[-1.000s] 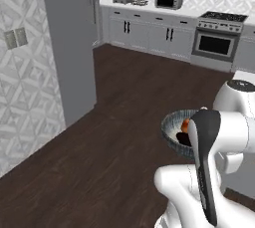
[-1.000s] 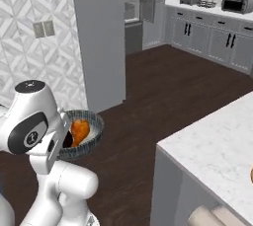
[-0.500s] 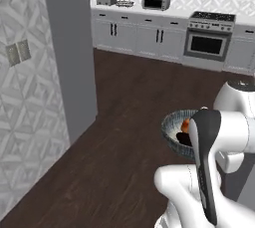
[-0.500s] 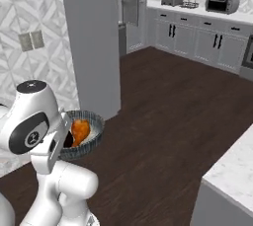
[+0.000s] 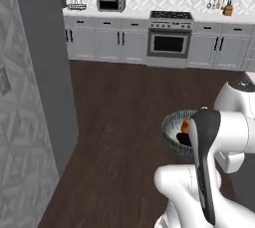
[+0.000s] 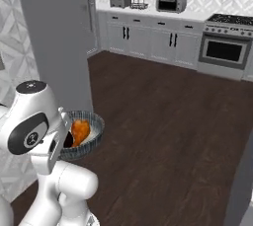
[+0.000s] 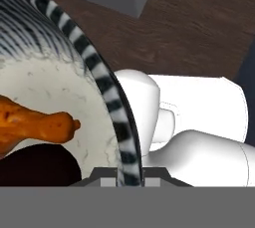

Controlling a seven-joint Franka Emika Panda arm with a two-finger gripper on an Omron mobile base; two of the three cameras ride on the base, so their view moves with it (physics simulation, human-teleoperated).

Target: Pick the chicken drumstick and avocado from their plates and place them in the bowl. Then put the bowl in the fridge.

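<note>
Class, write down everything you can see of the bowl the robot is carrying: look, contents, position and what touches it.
The bowl is round and grey, with a thick rim striped dark and pale and a pale mottled inside, stone-like in look. It is held level above the dark wood floor, close to the arm. Inside lie the orange-brown drumstick and the dark avocado. In the hand view the tool is shut on its rim.

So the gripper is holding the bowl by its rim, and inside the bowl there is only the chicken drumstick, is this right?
Not quite. The gripper does hold the bowl by its rim, but the chicken drumstick is not alone: the dark avocado lies beside it inside the bowl. The hand view shows both.
</note>
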